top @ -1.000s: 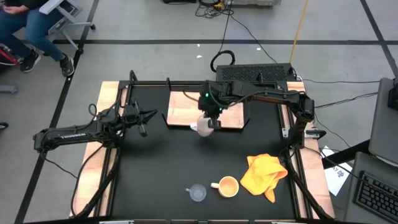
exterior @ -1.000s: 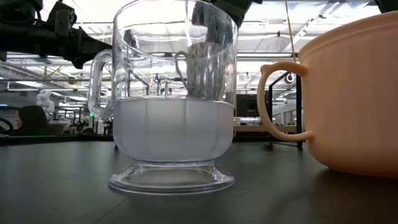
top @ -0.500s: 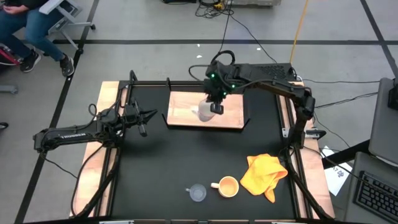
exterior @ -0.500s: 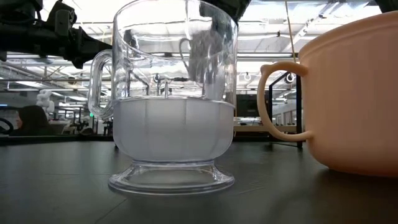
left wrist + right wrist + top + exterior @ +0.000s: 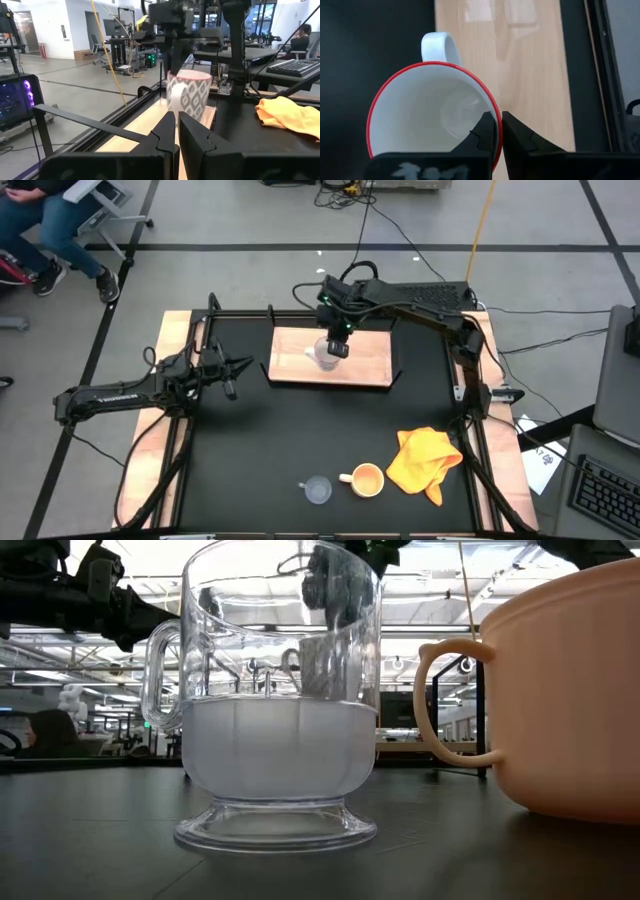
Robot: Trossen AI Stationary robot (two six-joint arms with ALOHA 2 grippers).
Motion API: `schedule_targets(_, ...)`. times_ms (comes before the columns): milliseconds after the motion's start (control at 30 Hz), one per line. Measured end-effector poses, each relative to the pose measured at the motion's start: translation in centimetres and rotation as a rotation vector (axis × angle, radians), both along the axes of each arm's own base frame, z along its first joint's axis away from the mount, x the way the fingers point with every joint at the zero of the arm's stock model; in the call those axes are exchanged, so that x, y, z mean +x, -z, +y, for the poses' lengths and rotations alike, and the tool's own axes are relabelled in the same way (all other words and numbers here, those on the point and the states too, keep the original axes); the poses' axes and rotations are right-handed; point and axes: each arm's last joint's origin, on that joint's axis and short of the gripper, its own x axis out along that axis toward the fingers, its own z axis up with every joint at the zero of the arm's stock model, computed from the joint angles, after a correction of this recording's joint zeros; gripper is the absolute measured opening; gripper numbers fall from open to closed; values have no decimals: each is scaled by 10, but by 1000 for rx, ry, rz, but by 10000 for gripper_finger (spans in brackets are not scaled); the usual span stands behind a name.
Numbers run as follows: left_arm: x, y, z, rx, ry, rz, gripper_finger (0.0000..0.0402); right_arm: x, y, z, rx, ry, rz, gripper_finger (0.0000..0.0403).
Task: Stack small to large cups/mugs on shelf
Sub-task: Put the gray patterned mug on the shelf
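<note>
Grey floor (image 5: 230, 220) marked with dark lines surrounds the tabletop (image 5: 300, 430). Cables (image 5: 350, 195) trail beyond its far edge, and a keyboard (image 5: 605, 490) lies past its right edge.

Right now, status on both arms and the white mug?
Right gripper shut on white mug rim, over the shelf. Left gripper shut, idle at table's left. Glass cup, orange mug untouched.
</note>
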Motion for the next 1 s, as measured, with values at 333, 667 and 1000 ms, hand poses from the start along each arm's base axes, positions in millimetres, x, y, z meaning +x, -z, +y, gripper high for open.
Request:
schedule_targets(333,0,0,0,15,-1,9,24,15,22,-8,-10,-9,2,6)
schedule_targets(667,0,0,0,15,-1,10,24,17,21,-9,-21,-13,-19,6)
schedule_targets(1000,0,1,0,14,-2,11,24,16,21,-8,-20,-28,-9,6)
